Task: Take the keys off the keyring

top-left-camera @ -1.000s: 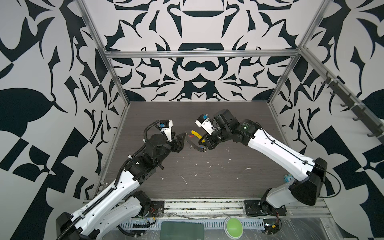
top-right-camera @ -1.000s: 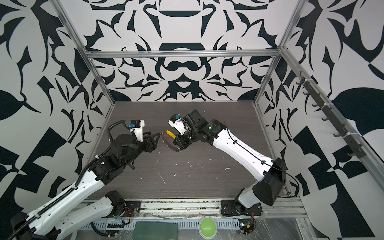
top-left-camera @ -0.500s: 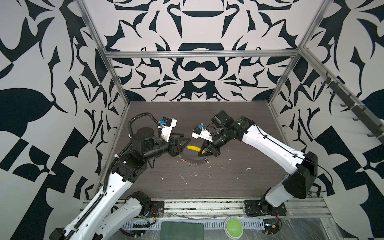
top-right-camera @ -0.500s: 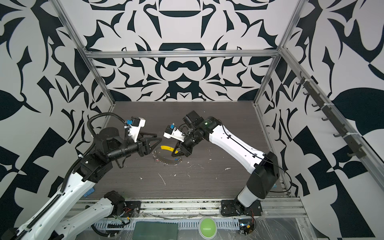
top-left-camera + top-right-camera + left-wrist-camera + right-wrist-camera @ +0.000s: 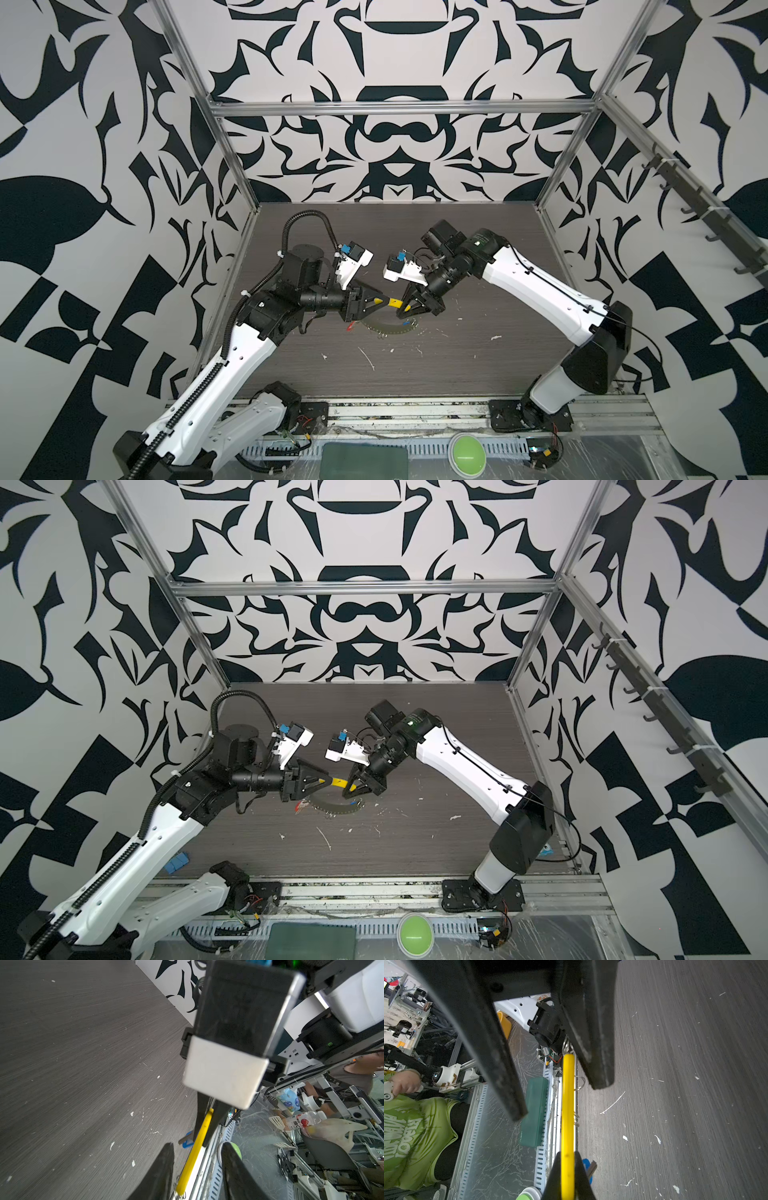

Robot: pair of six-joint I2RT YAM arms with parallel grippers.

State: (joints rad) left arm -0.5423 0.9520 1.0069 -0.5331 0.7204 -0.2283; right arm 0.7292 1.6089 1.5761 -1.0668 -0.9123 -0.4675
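We see the right gripper (image 5: pixel 406 311) clamped on the yellow sleeve (image 5: pixel 395 304) of the keyring (image 5: pixel 390 331), which is held up over the middle of the surface (image 5: pixel 457 365). The left gripper (image 5: pixel 383 300) has its jaws apart, straddling the sleeve's left end without pinching it. The red-headed key (image 5: pixel 350 326) hangs at the loop's left end, and the blue-headed key (image 5: pixel 409 322) hangs just under the right gripper.

white arm shells (image 5: pixel 540 291), black joints (image 5: pixel 594 357), ribbed black conduit (image 5: pixel 307 215)
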